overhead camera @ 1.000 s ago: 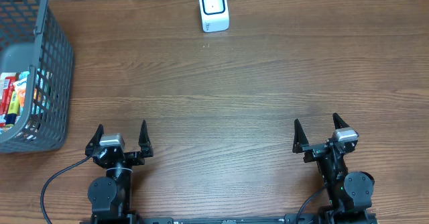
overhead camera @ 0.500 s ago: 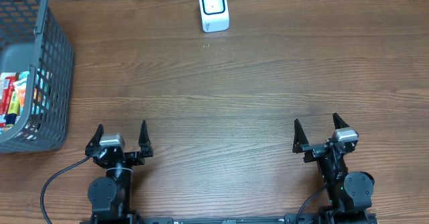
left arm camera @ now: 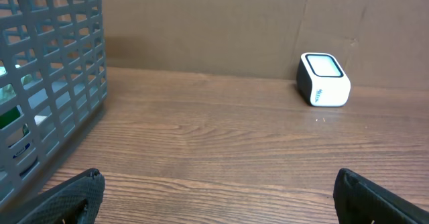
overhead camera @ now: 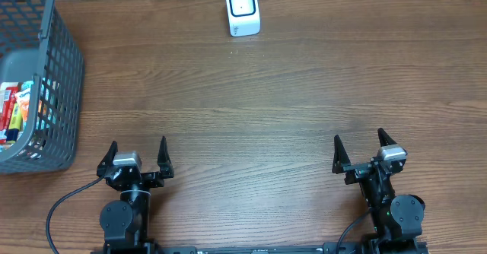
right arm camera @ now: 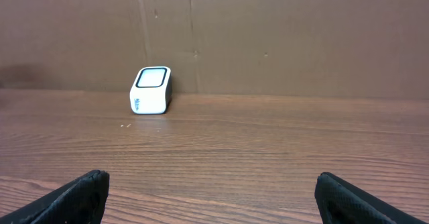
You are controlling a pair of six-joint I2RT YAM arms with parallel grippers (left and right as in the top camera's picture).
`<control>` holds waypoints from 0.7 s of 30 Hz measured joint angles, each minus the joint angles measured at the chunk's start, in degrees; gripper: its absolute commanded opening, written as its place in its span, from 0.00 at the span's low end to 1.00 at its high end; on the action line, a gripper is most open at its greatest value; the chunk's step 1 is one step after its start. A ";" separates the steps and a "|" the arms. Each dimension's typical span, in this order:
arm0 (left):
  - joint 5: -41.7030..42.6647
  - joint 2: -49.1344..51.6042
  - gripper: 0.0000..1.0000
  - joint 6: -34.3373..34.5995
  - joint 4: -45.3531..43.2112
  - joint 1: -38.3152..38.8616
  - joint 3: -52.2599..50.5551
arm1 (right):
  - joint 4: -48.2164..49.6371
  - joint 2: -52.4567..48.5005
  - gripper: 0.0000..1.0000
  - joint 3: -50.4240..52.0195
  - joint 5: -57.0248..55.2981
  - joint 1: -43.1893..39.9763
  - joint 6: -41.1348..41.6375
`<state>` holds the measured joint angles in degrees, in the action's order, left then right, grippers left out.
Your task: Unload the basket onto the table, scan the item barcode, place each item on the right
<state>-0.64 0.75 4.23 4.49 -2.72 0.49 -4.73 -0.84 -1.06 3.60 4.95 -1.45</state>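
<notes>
A small white barcode scanner (overhead camera: 243,11) with a dark window stands at the table's far edge; it also shows as the scanner (left arm camera: 324,80) in the left wrist view and the scanner (right arm camera: 151,90) in the right wrist view. Packaged items (overhead camera: 17,109) lie inside the grey basket (overhead camera: 46,26) at the far left. My left gripper (overhead camera: 138,153) rests open at the near left, nothing between its fingers. At the near right my right gripper (overhead camera: 360,150) is open and empty too. Both are far from the scanner, but the left one is close to the basket.
The grey mesh basket wall (left arm camera: 47,83) fills the left of the left wrist view. A brown cardboard wall (right arm camera: 268,36) backs the wooden table (overhead camera: 266,102). A black cable (overhead camera: 65,204) loops beside the left arm base.
</notes>
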 measured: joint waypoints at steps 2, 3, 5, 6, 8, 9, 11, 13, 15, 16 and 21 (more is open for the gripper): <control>0.00 0.00 1.00 0.00 -0.02 0.00 0.00 | 0.02 0.00 1.00 0.00 0.00 0.00 0.00; 0.00 0.00 1.00 0.00 -0.02 0.00 0.00 | 0.00 0.00 1.00 0.00 0.00 0.00 0.02; 0.00 0.00 1.00 0.00 -0.02 0.00 0.00 | 0.00 0.00 1.00 0.00 0.00 0.00 0.02; 0.00 0.00 1.00 0.00 -0.02 0.00 0.00 | 0.02 0.00 1.00 0.00 0.00 0.00 0.00; 0.00 0.00 1.00 0.00 -0.02 0.00 0.00 | 0.02 0.00 1.00 0.00 0.00 0.00 0.00; 0.00 0.00 1.00 0.00 -0.02 0.00 0.00 | 0.02 0.00 1.00 0.00 -0.02 0.00 0.02; 0.00 0.00 1.00 0.00 -0.02 0.00 0.00 | 0.02 0.00 1.00 0.00 0.00 0.00 0.00; 0.00 0.00 1.00 0.00 0.00 0.00 0.00 | 0.00 0.00 1.00 0.00 0.00 0.00 0.00; 0.09 0.00 1.00 0.00 -0.02 0.00 0.00 | 0.00 0.00 1.00 0.00 0.00 0.00 0.02; 0.20 0.00 0.99 0.00 -0.07 0.00 0.00 | 0.02 0.00 1.00 0.00 0.00 0.00 -0.02; 0.24 0.00 1.00 0.00 -4.31 0.00 0.00 | -0.02 0.00 1.00 0.00 0.00 0.00 0.02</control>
<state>-0.40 0.75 4.23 0.19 -2.72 0.49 -4.75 -0.84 -1.06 3.60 4.95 -1.43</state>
